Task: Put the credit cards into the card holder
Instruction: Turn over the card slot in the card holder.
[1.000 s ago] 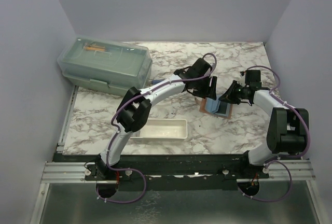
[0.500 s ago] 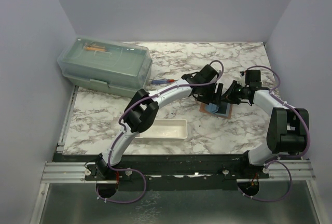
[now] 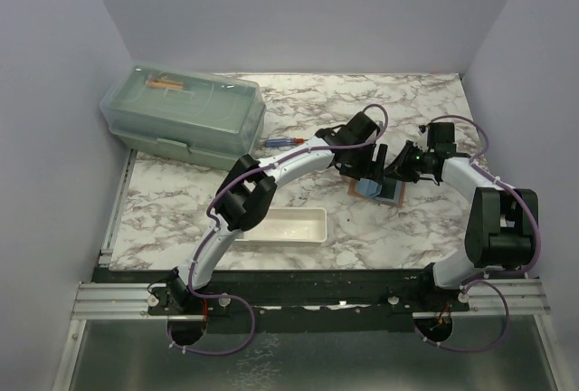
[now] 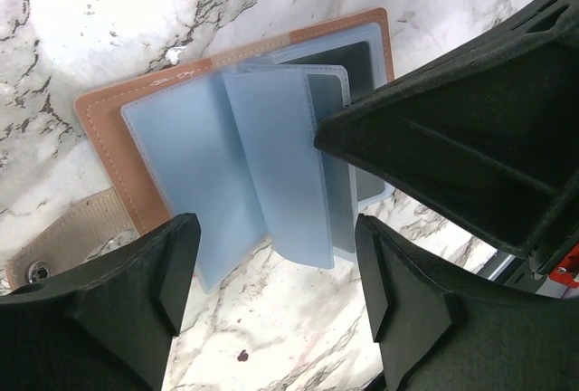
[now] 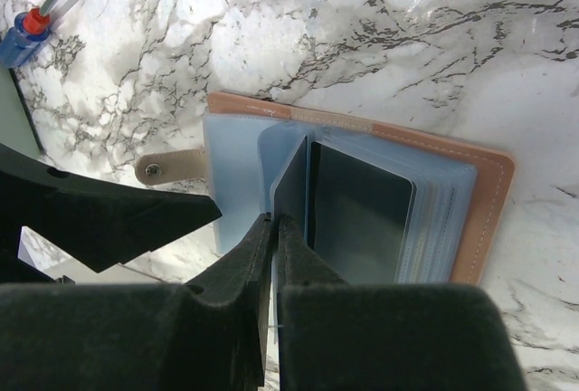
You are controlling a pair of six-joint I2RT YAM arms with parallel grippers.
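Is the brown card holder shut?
No, the card holder lies open on the marble table, its pale blue plastic sleeves fanned out.

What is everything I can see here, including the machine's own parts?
table: one, white-grey marble, under everything
box: one, clear green, lidded, back left
tray: one, white, near edge, left of centre
screwdriver: one, blue with red collar, just right of the box
holder: one, tan, lying open, right of centre
sleeves: several, pale blue, inside the holder; one stands upright
card: one visible, dark, tucked in a sleeve
arms: two, white and black, based at the near edge, both reaching to the holder
left gripper: one, black, open, above the holder
right gripper: one, black, shut on the upright sleeve
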